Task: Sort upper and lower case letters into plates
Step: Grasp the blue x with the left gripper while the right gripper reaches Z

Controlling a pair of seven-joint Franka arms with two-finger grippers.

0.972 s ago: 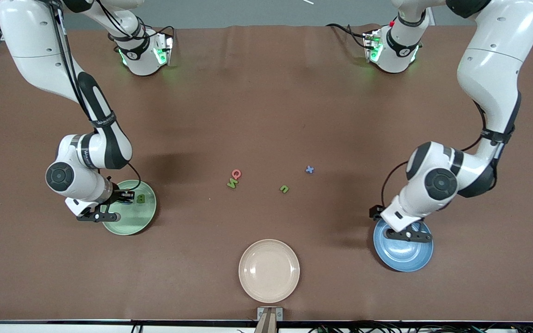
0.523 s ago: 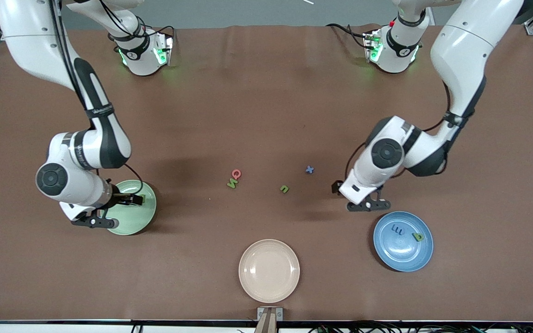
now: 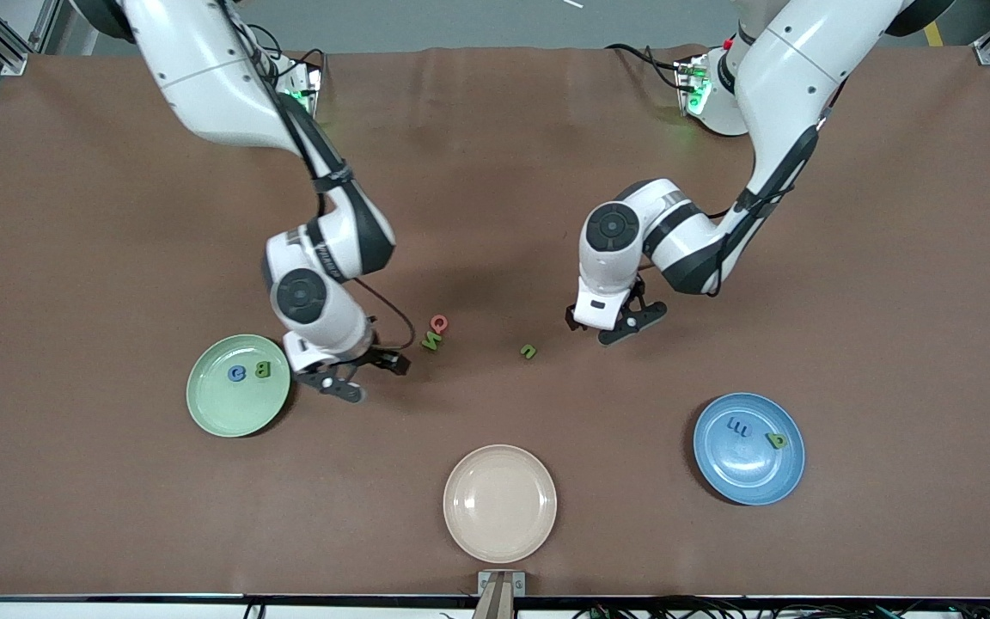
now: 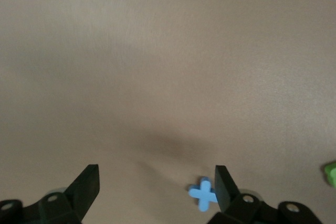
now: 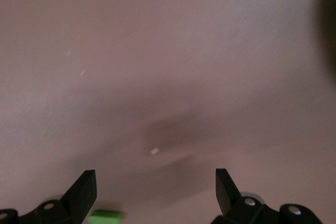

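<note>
Both arms have left their plates and swung toward mid-table. The left gripper (image 4: 156, 187) is hovering with its claw spread wide over the blue x (image 4: 203, 194). The right gripper (image 5: 155, 190), also gaping and empty, is hanging beside the green N (image 3: 431, 341) and red Q (image 3: 439, 322). The mint plate (image 3: 211, 404) is sitting at the right arm's end, the blue plate (image 3: 761, 473) at the left arm's end, each holding two letters.

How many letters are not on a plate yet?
4. The red letter and green N touch mid-table, the green n lies alone nearby, and the blue x sits under the left gripper.
</note>
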